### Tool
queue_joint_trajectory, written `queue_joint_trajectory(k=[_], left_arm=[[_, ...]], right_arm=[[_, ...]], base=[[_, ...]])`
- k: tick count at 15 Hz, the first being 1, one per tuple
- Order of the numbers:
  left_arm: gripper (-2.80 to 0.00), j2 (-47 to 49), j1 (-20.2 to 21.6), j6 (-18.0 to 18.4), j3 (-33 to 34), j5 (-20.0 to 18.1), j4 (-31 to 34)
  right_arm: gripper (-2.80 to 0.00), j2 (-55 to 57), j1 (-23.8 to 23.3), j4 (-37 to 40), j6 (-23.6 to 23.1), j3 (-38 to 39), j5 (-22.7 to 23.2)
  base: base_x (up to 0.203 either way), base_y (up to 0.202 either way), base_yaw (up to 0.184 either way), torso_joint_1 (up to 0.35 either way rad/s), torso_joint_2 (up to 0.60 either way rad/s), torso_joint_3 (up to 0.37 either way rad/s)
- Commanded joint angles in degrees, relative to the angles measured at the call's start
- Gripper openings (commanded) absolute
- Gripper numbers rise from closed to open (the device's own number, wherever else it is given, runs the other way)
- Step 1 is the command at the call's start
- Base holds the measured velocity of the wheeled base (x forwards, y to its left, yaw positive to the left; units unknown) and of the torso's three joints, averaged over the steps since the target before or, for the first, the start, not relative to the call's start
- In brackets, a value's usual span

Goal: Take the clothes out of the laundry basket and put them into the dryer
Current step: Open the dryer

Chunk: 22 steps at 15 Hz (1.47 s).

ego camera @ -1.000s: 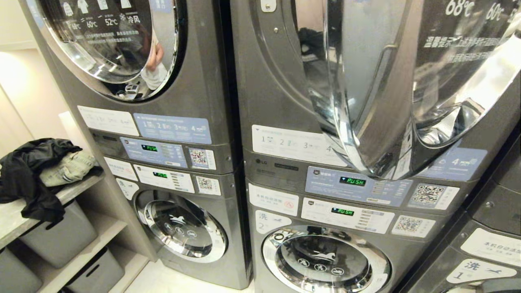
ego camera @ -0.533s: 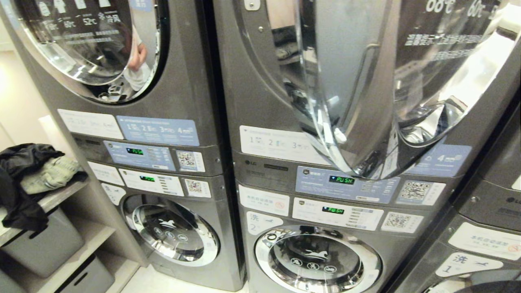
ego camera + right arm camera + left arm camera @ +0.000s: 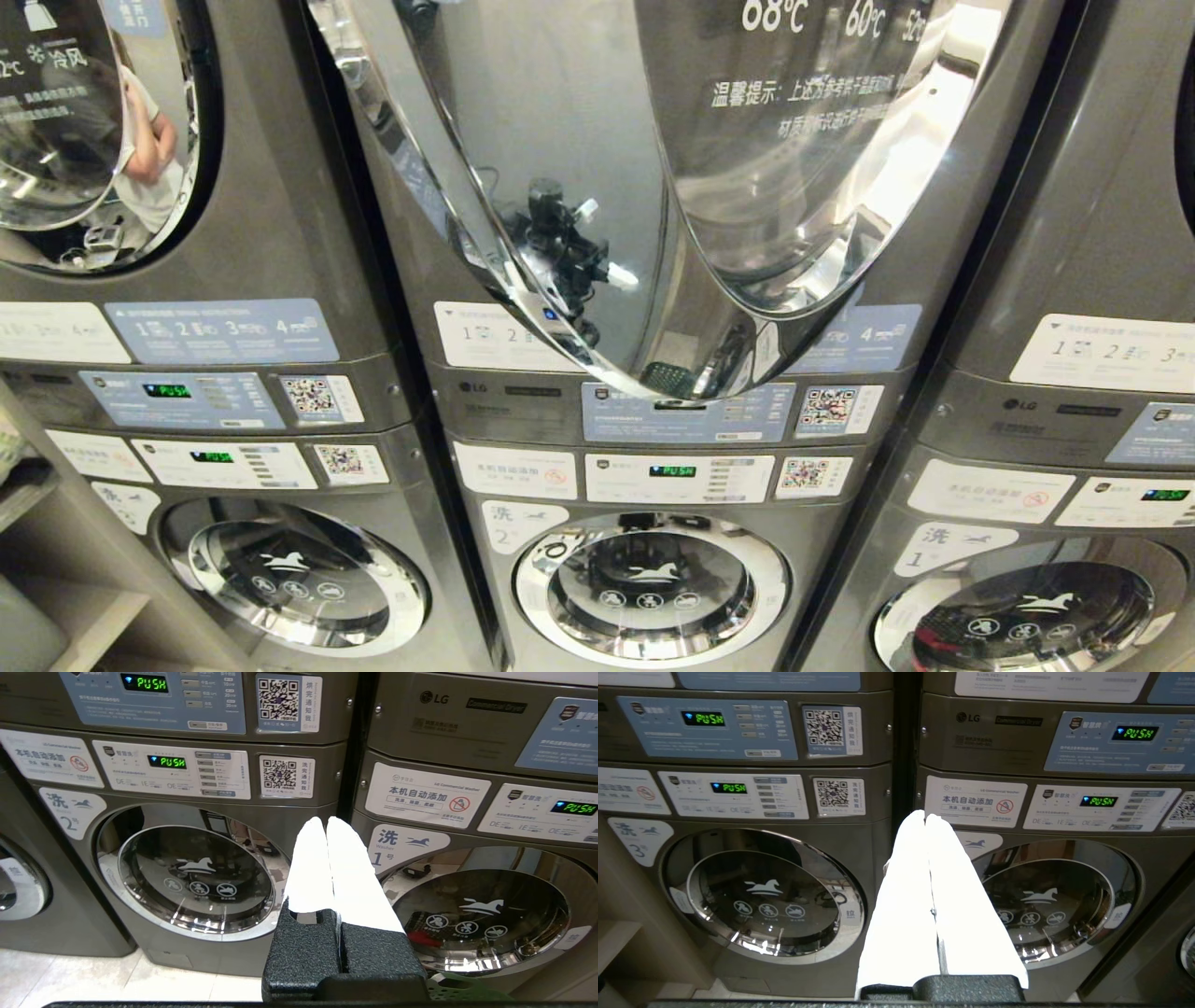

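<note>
three stacked washer-dryer towers side by side, middle dryer's door (image 3: 653, 187) swung wide open, green "push" display (image 3: 672, 470) glowing on the panel below it.

Open dryer door (image 3: 794, 140) is showing "68°C", "60°C" and a line starting "温馨提示". Middle dryer panel (image 3: 1004, 732) is carrying "LG" logo; its green display (image 3: 1135, 733) is reading "PUSH". Washer label (image 3: 426, 798) is reading "本机自动添加". Washer badges are reading "洗 2号" (image 3: 70, 809), "洗 1号" (image 3: 406, 842) and "3" (image 3: 640, 840). QR sticker (image 3: 288, 702) is showing "烘完通知我" alongside its code.
</note>
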Motion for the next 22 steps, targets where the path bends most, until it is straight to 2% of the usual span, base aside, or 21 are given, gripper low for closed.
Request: queue_joint_trajectory(k=[1,5,12,17,18,20,22], left_arm=[[-2.80,0.00,0.04,-0.08,1.93,-0.01,-0.09],[-2.80,0.00,0.04,-0.08,1.93,-0.01,-0.09],[-2.80,0.00,0.04,0.01,1.93,-0.01,-0.09],[-2.80,0.05,0.04,0.99,1.90,-0.28,-0.39],[-2.80,0.19,0.04,1.20,0.66,-0.76,-0.71],[-2.80,4.01,-0.01,1.27,-6.80,-3.40,-0.26],[-2.80,15.02,-0.19,0.79,-13.82,-6.19,-0.41]], right_arm=[[-2.80,0.09,0.01,-0.03,0.02,0.09,0.02],[-2.80,0.09,0.01,-0.03,-0.02,0.09,0.02],[-2.80,0.09,0.01,0.06,0.04,0.09,0.02],[-2.80,0.09,0.01,0.06,0.12,0.09,-0.10],[-2.80,0.06,0.01,0.06,0.12,0.09,-0.13],[-2.80,0.06,0.01,0.06,0.12,0.09,-0.09],[-2.80,0.02,0.01,0.06,-0.02,0.09,0.05]], base=[[0.000,0.000,0.000,0.000,0.00,0.000],[0.000,0.000,0.000,0.000,0.00,0.000],[-0.183,0.000,0.001,-0.002,0.01,0.003],[-0.018,0.000,0.000,0.007,0.00,-0.003],[0.000,0.000,0.000,0.000,0.00,0.000],[0.000,0.000,0.000,0.000,0.00,0.000],[0.000,0.000,0.000,0.000,0.00,0.000]])
